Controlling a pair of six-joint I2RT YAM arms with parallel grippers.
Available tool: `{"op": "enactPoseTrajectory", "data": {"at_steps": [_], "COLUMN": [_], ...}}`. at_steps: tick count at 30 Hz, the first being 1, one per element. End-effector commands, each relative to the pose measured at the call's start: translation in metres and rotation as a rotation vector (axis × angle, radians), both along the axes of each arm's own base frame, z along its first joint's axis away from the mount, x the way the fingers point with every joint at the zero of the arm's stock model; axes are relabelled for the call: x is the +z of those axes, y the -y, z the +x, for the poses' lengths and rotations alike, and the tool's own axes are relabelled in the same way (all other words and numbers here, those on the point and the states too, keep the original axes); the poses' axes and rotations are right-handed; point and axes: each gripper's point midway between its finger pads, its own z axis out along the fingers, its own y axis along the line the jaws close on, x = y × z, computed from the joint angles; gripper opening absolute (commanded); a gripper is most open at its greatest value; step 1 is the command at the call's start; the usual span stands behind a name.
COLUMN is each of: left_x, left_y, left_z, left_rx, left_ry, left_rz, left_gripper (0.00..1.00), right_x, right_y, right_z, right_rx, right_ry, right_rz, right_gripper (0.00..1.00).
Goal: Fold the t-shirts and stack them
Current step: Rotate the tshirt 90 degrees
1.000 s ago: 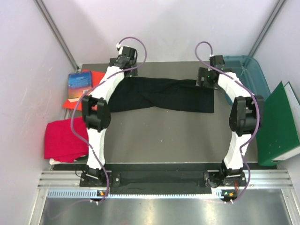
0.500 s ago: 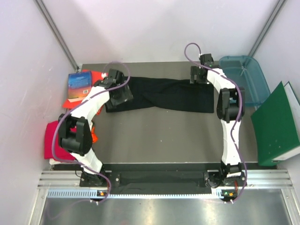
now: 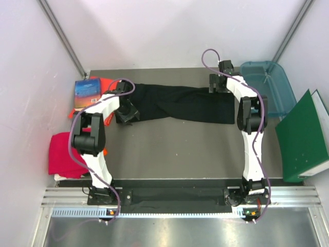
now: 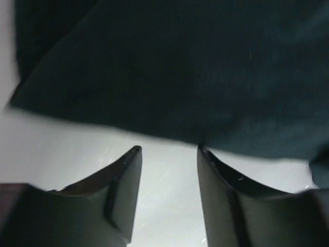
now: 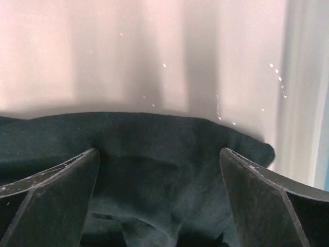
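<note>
The black t-shirt (image 3: 180, 105) lies as a long strip across the back of the table. In the left wrist view the black t-shirt (image 4: 169, 72) has its edge just past my fingertips. My left gripper (image 3: 127, 112) is low at the shirt's near left corner. Seen from its wrist, the left gripper (image 4: 167, 150) is partly open with only bare table in the gap. My right gripper (image 3: 218, 82) sits over the shirt's far right corner. From its own wrist camera, the right gripper (image 5: 159, 151) is wide open over the black t-shirt (image 5: 154, 170). The crimson-pink folded t-shirt (image 3: 64, 152) rests at the left edge.
A blue book (image 3: 87, 92) lies on a flat red sheet (image 3: 106, 83) at the back left. A teal bin (image 3: 267, 85) stands at the back right, a green binder (image 3: 306, 136) leans at the right. Pale walls close in the back and both sides.
My left arm has swung from the shirt's far left edge to its near left corner, and its jaws have narrowed. My right gripper lowered over the shirt's far right corner.
</note>
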Motion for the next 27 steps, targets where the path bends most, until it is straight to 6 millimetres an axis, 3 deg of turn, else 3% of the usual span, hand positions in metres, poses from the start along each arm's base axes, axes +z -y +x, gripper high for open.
{"op": "enactPoseTrajectory", "data": {"at_steps": [1,2,4,5,6,7,8,9,14,18,20,21,22,23,25,27], "left_x": [-0.009,-0.006,-0.019,-0.013,-0.020,-0.019,-0.012,-0.018,-0.015,-0.015,-0.018,-0.018,-0.019,-0.018,-0.020,-0.016], "left_y": [0.007,0.008,0.006,0.007,0.005,0.006,0.000,-0.001,-0.009,-0.005,0.006,0.011,0.017,0.027,0.042,0.059], "left_z": [0.034,0.044,0.049,0.059,0.060,0.065,0.078,0.082,0.109,0.131,0.147,0.153,0.166,0.171,0.188,0.202], "left_rx": [0.023,0.024,0.013,0.011,0.005,-0.009,-0.007,-0.012,-0.056,-0.091,-0.112,-0.128,-0.137,-0.158,-0.177,-0.195], "left_ry": [0.021,0.032,-0.001,0.020,-0.003,0.004,0.036,0.028,0.054,0.096,0.134,0.153,0.190,0.203,0.241,0.281], "left_rz": [-0.030,-0.028,-0.010,-0.005,0.006,0.010,0.046,0.060,0.132,0.133,0.089,0.073,0.054,0.015,-0.020,-0.078], "left_gripper": [0.46,0.43,0.32,0.13,0.05,0.00,0.00,0.00,0.00,0.00,0.00,0.00,0.00,0.00,0.00,0.00], "right_x": [0.020,0.015,0.011,0.005,0.004,0.001,-0.005,-0.009,-0.018,-0.008,-0.012,-0.005,-0.009,0.001,-0.004,0.008], "right_y": [0.009,0.012,0.013,0.012,0.009,0.009,0.007,0.005,0.001,0.001,-0.002,-0.003,-0.006,-0.011,-0.024,-0.036], "right_z": [-0.016,-0.024,-0.031,-0.038,-0.043,-0.048,-0.055,-0.064,-0.100,-0.131,-0.155,-0.162,-0.183,-0.190,-0.222,-0.241], "right_rx": [-0.014,-0.022,-0.017,-0.013,-0.009,-0.013,-0.010,-0.003,0.019,0.028,0.040,0.041,0.049,0.047,0.060,0.080], "right_ry": [-0.005,-0.032,-0.057,-0.084,-0.098,-0.114,-0.139,-0.169,-0.251,-0.317,-0.382,-0.385,-0.444,-0.433,-0.500,-0.501], "right_rz": [-0.070,-0.085,-0.086,-0.076,-0.065,-0.058,-0.054,-0.067,-0.106,-0.130,-0.131,-0.125,-0.120,-0.100,-0.067,-0.045], "right_gripper": [1.00,1.00,0.96,0.85,0.75,0.60,0.29,0.02,0.00,0.00,0.00,0.00,0.00,0.00,0.00,0.00]}}
